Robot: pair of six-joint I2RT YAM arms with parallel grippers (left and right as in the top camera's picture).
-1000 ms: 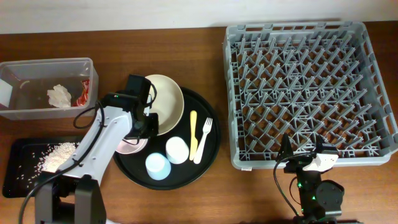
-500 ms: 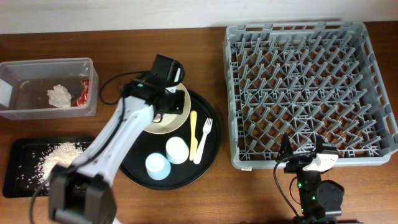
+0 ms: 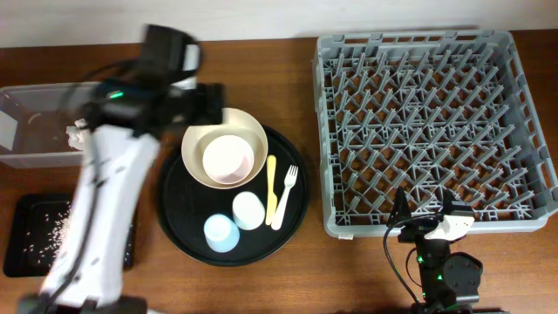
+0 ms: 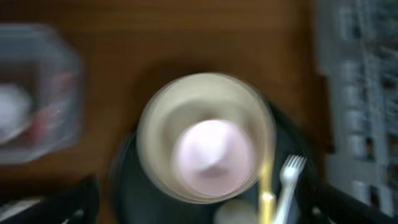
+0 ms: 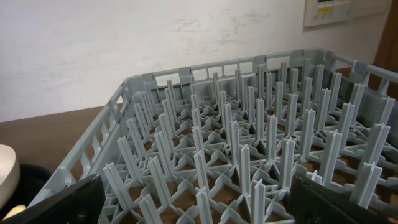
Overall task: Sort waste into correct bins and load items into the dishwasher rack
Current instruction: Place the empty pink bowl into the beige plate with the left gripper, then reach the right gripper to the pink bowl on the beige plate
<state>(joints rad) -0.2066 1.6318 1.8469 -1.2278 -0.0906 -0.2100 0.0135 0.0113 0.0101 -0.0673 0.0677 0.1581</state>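
The small pinkish bowl (image 3: 228,160) (image 4: 214,155) rests inside the cream plate (image 3: 202,138) (image 4: 161,124) on the round black tray (image 3: 183,218). My left gripper (image 3: 207,105) (image 4: 205,214) hovers open and empty above the plate's far-left rim, blurred by motion. White cup (image 3: 248,210), light blue cup (image 3: 221,233), yellow knife (image 3: 271,188) and white fork (image 3: 286,196) lie on the same tray. The clear tub (image 3: 35,122) holds the tissue (image 3: 77,133) and red wrapper (image 4: 59,99). Rice (image 3: 61,228) lies in the shallow black tray (image 3: 26,262). My right gripper (image 3: 427,222) (image 5: 199,208) stands open at the grey rack's (image 3: 436,131) near wall.
The left arm stretches from the table's front edge across the black tray and the tub's right end. The rack's pegs (image 5: 242,168) fill the right wrist view, none holding anything. Bare wood lies between the round tray and the rack.
The left gripper carried the pinkish bowl from the round tray's left edge onto the plate, opened and let it go, then rose and moved toward the table's far side. The right arm has not moved.
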